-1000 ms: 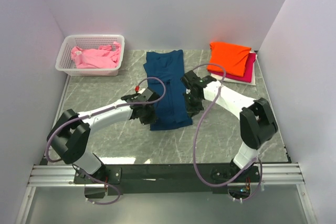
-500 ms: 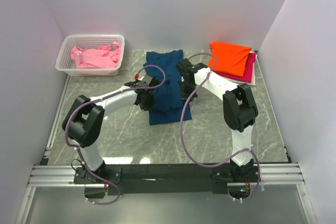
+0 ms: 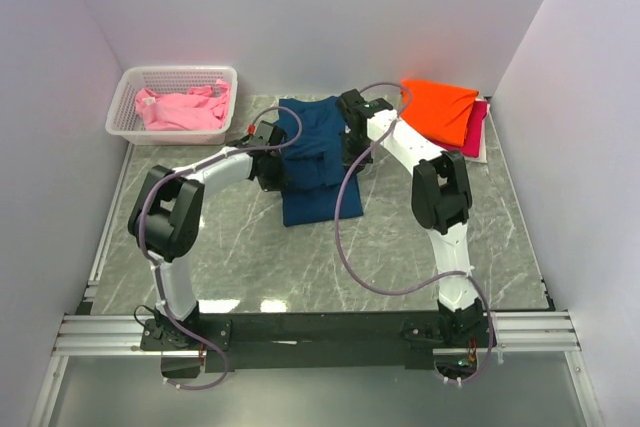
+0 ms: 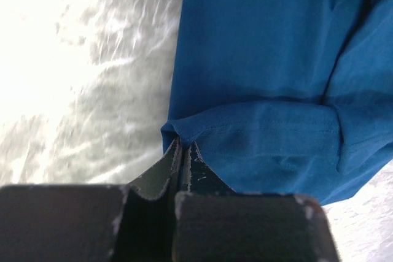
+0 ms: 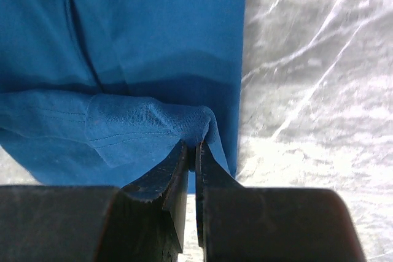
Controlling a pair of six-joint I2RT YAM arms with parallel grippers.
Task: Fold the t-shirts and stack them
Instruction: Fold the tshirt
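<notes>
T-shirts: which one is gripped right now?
The navy t-shirt, pinched by left gripper and right gripper; the pink t-shirt lies in the basket, the orange t-shirt far right.

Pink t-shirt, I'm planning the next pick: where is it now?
In the top view, the pink t-shirt lies inside the white basket at the far-left corner of the table, left of the navy t-shirt.
</notes>
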